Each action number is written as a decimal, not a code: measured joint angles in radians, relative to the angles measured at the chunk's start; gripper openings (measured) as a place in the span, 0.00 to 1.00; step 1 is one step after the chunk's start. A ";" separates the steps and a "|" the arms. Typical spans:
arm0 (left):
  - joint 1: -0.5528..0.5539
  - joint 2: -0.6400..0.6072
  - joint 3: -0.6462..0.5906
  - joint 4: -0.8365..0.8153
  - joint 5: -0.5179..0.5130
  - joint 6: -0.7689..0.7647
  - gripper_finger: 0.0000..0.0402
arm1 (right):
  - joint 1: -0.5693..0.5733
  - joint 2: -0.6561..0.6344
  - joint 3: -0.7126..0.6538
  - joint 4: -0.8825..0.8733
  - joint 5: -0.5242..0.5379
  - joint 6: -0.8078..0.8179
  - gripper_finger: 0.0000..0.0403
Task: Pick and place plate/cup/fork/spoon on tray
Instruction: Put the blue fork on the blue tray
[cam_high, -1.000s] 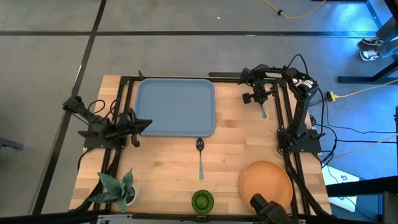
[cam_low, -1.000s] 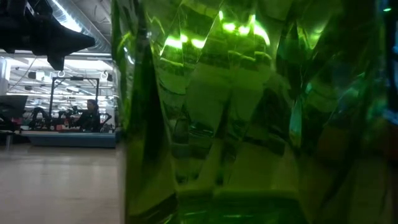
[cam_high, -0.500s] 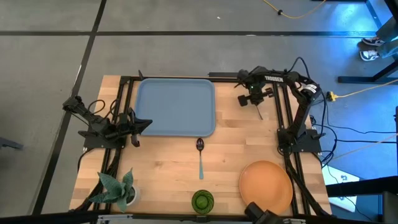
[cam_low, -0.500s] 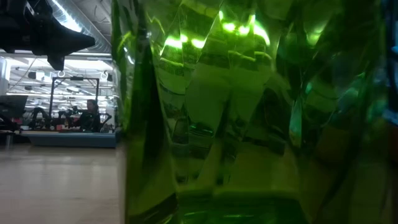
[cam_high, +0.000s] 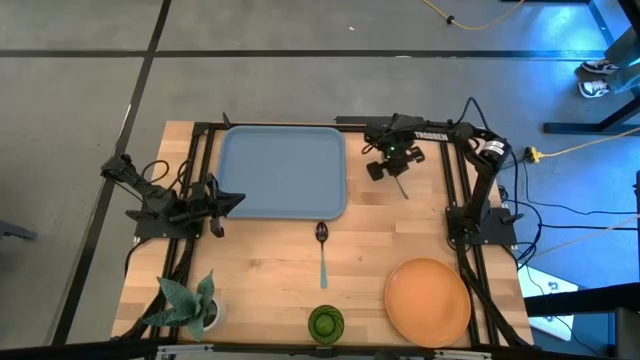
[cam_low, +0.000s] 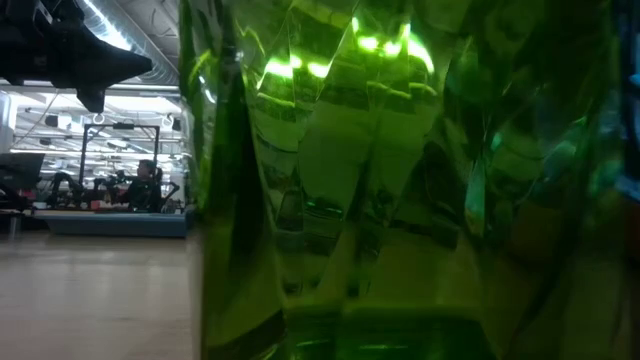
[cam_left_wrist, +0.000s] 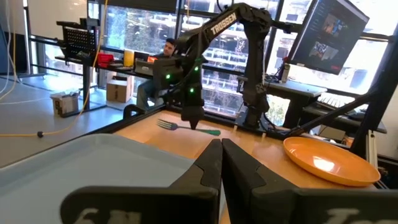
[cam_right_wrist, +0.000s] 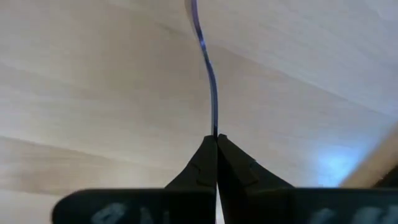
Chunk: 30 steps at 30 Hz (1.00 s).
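My right gripper (cam_high: 397, 172) is shut on the fork (cam_high: 402, 186) just right of the blue-grey tray (cam_high: 283, 172), above the wood. The fork also shows in the left wrist view (cam_left_wrist: 171, 126), silver tines at one end and handle at the other. The spoon (cam_high: 321, 250) lies flat just near of the tray. The green cup (cam_high: 325, 322) stands at the near edge and fills the low view (cam_low: 400, 180). The orange plate (cam_high: 427, 300) lies at the near right. My left gripper (cam_high: 240, 197) is shut and empty at the tray's near left corner. My right gripper pinches the fork around its middle (cam_left_wrist: 186, 126) between its two fingers, which point down and lie across it. The fork is about level and lifted clear of the table. In the right wrist view it runs edge-on away from the fingertips (cam_right_wrist: 212, 99).
A leafy plant in a white pot (cam_high: 190, 305) stands at the near left corner. Black arm frames (cam_high: 455, 200) run along both sides of the table. A person sits in the room beyond the table (cam_low: 145, 182). Bare wood lies between tray and plate.
My right gripper has gone toward the table's left edge, toward the tray, carrying the fork, and has turned about. The fork pointed straight toward the near edge before and now slants.
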 joint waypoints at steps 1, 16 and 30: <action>0.000 0.000 0.000 0.000 0.000 0.000 0.00 | 0.017 0.000 0.022 0.000 0.000 0.023 0.00; 0.000 0.000 0.000 0.000 0.000 0.001 0.00 | 0.190 0.003 0.237 0.341 -0.084 0.236 0.00; 0.000 0.000 0.000 0.000 0.041 0.001 0.00 | 0.258 0.131 0.237 0.445 -0.083 0.338 0.00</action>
